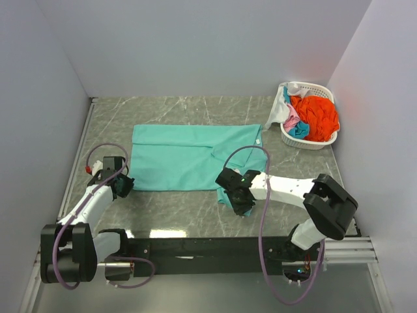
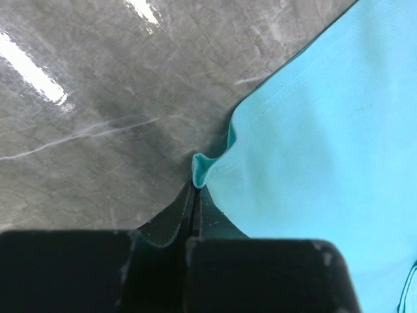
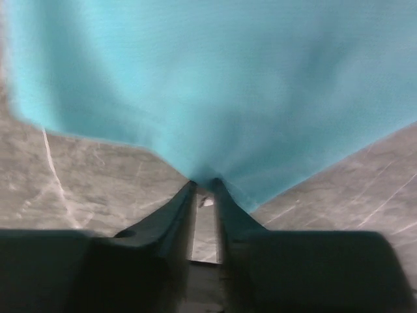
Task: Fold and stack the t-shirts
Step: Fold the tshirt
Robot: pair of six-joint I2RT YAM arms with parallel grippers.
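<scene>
Teal t-shirt point(image 1: 189, 156) lies partly folded on table point(image 1: 169, 212). Left gripper point(image 2: 194, 190) is clamped on thin hem tip, right gripper point(image 3: 204, 189) closing on bunched near edge. Risk: shallow left bite slips on lift, skewing fold. Other t-shirts point(image 1: 316, 117) heaped in basket point(image 1: 306, 142).

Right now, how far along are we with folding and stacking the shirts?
Done: the teal t-shirt's far side is folded in. In hand: the left gripper pinches its near edge, the right gripper is still closing on it. Left: folding it, then the other t-shirts heaped in the basket. No stack yet.
</scene>
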